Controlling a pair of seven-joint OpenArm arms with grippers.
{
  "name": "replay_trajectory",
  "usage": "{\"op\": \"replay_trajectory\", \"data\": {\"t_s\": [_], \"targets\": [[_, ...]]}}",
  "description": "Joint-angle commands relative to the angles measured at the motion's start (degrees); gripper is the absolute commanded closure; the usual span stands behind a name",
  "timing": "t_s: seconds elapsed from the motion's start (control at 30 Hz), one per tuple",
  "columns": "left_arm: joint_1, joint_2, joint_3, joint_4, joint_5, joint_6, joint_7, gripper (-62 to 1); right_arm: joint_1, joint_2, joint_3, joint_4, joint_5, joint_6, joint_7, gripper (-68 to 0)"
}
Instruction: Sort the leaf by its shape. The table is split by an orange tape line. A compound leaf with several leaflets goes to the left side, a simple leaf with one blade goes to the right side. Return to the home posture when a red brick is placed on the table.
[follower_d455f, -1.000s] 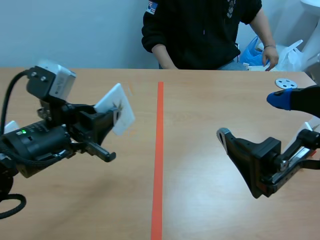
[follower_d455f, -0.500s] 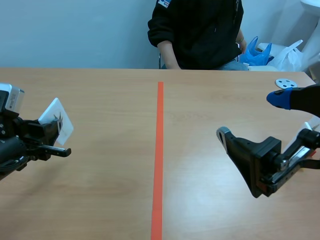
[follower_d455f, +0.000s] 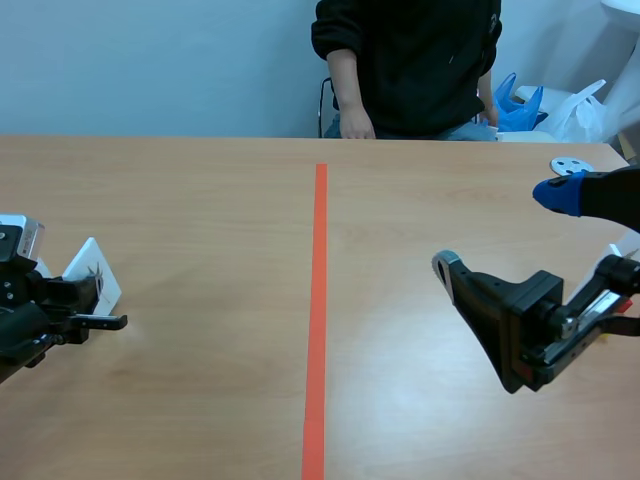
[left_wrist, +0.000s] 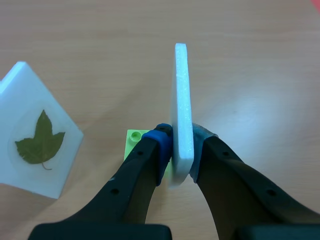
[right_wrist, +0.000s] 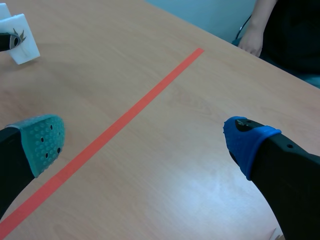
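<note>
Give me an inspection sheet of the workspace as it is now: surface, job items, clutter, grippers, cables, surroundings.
Surface: wooden table, orange tape line down its middle.
Job's things: white card held edge-on, left of the line; second card with one lobed leaf beside the left gripper.
Clutter: green brick under the left gripper; white disc at the far right.
Grippers: left gripper shut on the white card; right gripper open, empty.
Cables: nothing seen.
Surroundings: person in black across the table; blue bag, white bag behind.

Matte black arms (follower_d455f: 520, 325); the right hand (right_wrist: 142, 142) has one teal dotted pad (right_wrist: 44, 142), one blue; the left hand (left_wrist: 181, 145) fingers (left_wrist: 127, 182) show small holes
</note>
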Motion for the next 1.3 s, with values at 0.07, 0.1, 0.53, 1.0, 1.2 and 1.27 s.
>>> {"op": "replay_trajectory", "data": {"t_s": [0.07, 0.1, 0.53, 1.0, 1.2, 1.27], "targets": [[-0.85, -0.35, -1.22, -0.15, -0.55, 0.09, -1.81, -5.6, 0.09, 0.0, 0.63, 0.04, 0.42, -0.39, 1.05, -67.8], [-0.83, -0.52, -1.22, -0.37, -0.55, 0.09, -1.97, -7.7, 0.09, 0.0, 0.63, 0.04, 0.42, -0.39, 1.07, -67.8], [-0.46, -2.4, -1.86, 0.17, -1.73, 0.09, -2.1, -48.7, 0.09, 0.0, 0.63, 0.04, 0.42, -0.39, 1.27, -67.8], [12.85, -3.08, -6.93, 28.06, -9.16, -13.35, 5.9, -62.3, 0.09, 0.0, 0.63, 0.04, 0.42, -0.46, 1.25, -67.8], [21.62, -3.08, -6.93, 42.23, -9.09, -20.61, 9.53, -62.3, 0.07, 0.0, 0.74, 0.04, 0.42, -1.29, 1.22, -67.8], [24.41, -3.06, -6.93, 45.9, -9.09, -21.97, 10.6, -62.3, 0.04, 0.0, 0.74, 0.04, 0.42, -1.29, 1.18, -67.8]]}}
